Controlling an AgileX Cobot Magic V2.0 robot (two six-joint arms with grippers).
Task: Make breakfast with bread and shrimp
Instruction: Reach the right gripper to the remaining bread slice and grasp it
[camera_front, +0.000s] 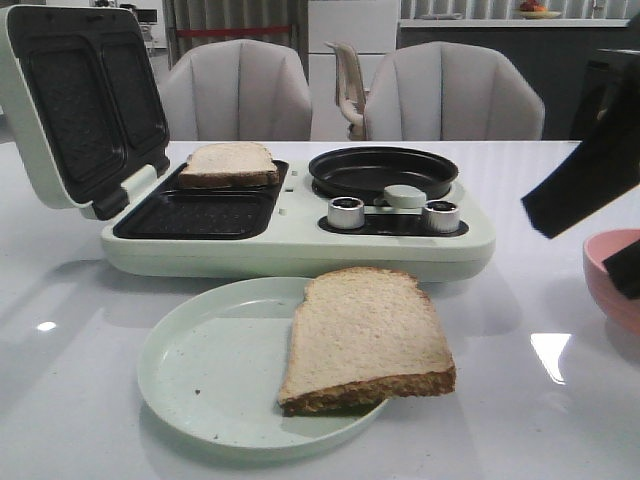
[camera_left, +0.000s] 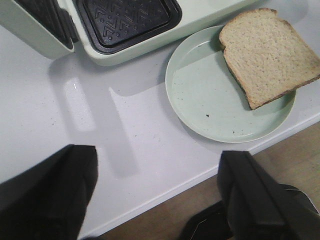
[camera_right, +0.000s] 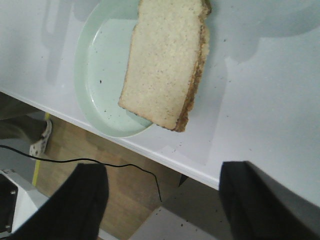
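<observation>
One slice of bread (camera_front: 365, 335) lies on a pale green plate (camera_front: 210, 370) near the table's front edge, its crust overhanging the rim. A second slice of bread (camera_front: 228, 163) rests in the far grill tray of the open breakfast maker (camera_front: 300, 250). No shrimp shows in any view. My left gripper (camera_left: 157, 195) hangs open over the table's front edge, well short of the plate (camera_left: 205, 95). My right gripper (camera_right: 165, 200) is open too, out past the edge, with the plated bread (camera_right: 165, 65) ahead of it. Both of its dark fingers (camera_front: 585, 185) show at the far right.
The maker's lid (camera_front: 75, 100) stands open at the left. A round black pan (camera_front: 382, 170), a pale-green knob (camera_front: 405, 195) and two metal dials sit on its right half. A pink bowl (camera_front: 612, 270) is cut off at the right edge. Two chairs stand behind the table.
</observation>
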